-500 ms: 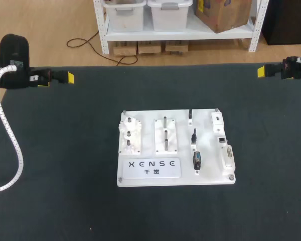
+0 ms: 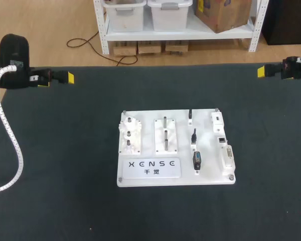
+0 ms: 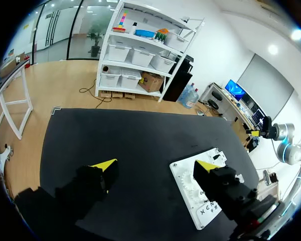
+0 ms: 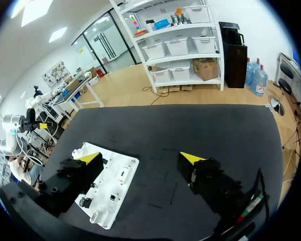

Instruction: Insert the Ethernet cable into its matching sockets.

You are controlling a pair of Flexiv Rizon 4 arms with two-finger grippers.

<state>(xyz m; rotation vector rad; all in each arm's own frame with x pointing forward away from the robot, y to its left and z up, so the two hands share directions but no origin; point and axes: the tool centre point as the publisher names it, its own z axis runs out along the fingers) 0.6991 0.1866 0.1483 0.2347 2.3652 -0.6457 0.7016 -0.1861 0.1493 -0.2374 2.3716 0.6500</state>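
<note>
Left hand [image 3: 156, 165] and right hand [image 4: 140, 157] sit spread wide and empty at the far corners of the desk [image 2: 65, 191], I guess to leave the white socket board [image 2: 149, 145] in the middle unblocked, can't spot the cable tbh.

A dark table [image 2: 65, 175] fills the view, and a white board [image 2: 148, 145] lies flat near its middle. On the board's left part sits a white block [image 2: 130, 136] with 3 short dark pegs standing up from it. Just beside it, toward the middle, is a white plate [image 2: 166, 145] with 3 upright metal pins [image 2: 164, 120], one behind the other. A white label plate [image 2: 149, 168] with lettering lies along the board's near edge. A small screw [image 2: 120, 178] sits at each of the board's 4 corners.
</note>
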